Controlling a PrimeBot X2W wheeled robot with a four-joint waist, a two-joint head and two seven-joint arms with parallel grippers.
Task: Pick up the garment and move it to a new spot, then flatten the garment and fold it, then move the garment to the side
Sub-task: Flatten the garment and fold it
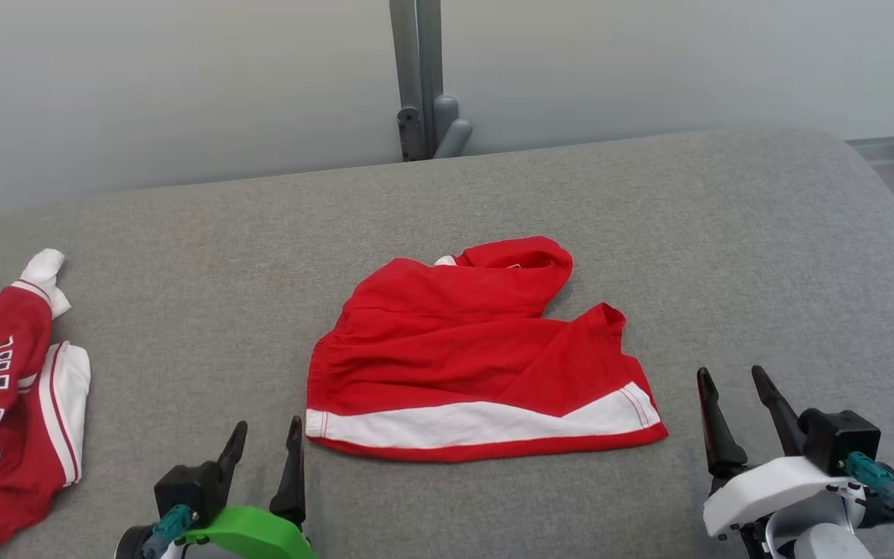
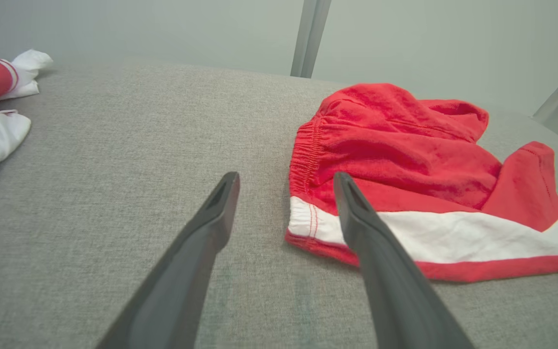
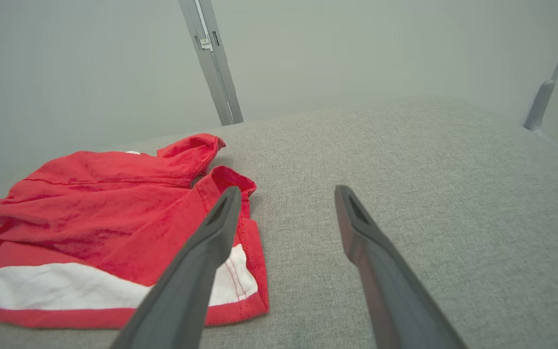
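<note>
The garment (image 1: 478, 357) is a pair of red shorts with a white band near the hem, lying rumpled in the middle of the grey padded table (image 1: 649, 217). It also shows in the left wrist view (image 2: 405, 160) and the right wrist view (image 3: 104, 213). My left gripper (image 1: 265, 439) hovers open near the table's front edge, just left of the shorts' waistband corner. To the right of the hem corner my right gripper (image 1: 730, 384) stands open and empty. Neither gripper touches the cloth.
A second garment, a red and white jersey (image 1: 5, 404) with lettering, lies bunched at the table's left edge. A grey metal post (image 1: 420, 78) rises behind the table against a pale wall. Bare grey surface spreads to the right (image 3: 429, 194).
</note>
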